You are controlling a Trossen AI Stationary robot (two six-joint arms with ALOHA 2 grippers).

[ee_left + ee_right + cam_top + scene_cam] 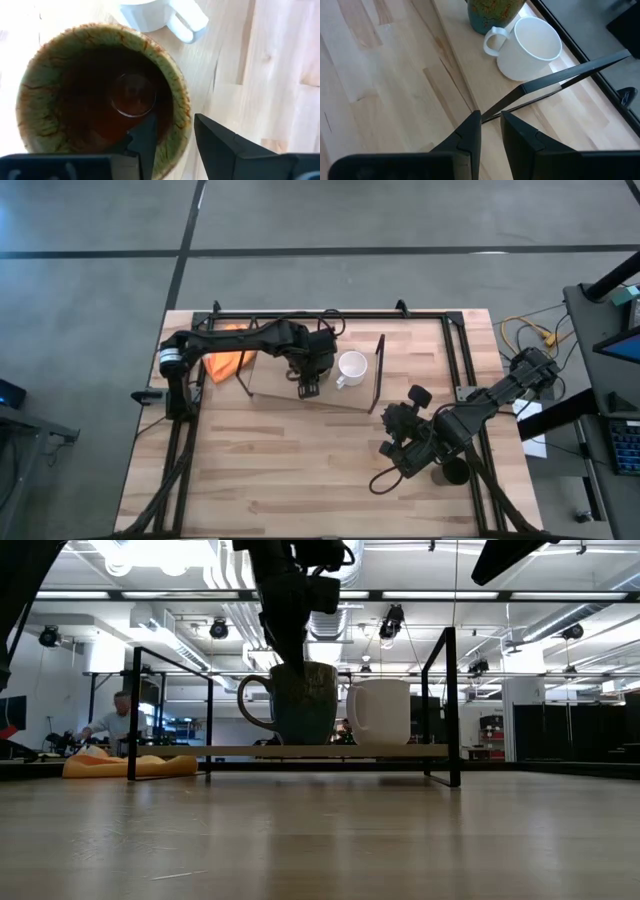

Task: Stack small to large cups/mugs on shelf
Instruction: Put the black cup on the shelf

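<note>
Reaching across the light-wood plank worktop (300, 470) from its left edge, the left arm holds its tool (172, 135) over the flat light-wood shelf with thin black wire end frames (268, 383), the two dark fingers straddling the rim of the glossy speckled teal-green handled mug (100, 95), one finger inside the mug and one outside against its wall. The low view shows that mug (300, 702) standing upright on the shelf board (330, 750), its handle turned away from its neighbour. A crumpled orange cloth (228, 360) lies on the worktop just beyond the shelf's left end. Just beside the teal-green mug, on the same board, stands the small white handled mug (352, 366), upright, a narrow gap between the two. Well apart, near the worktop's right edge, the right arm is held raised with its tool (490, 127) pointed toward the shelf, its fingers only a narrow slit apart and holding nothing. A dark round object (452, 472), partly hidden under that arm, cannot be identified for certain.
</note>
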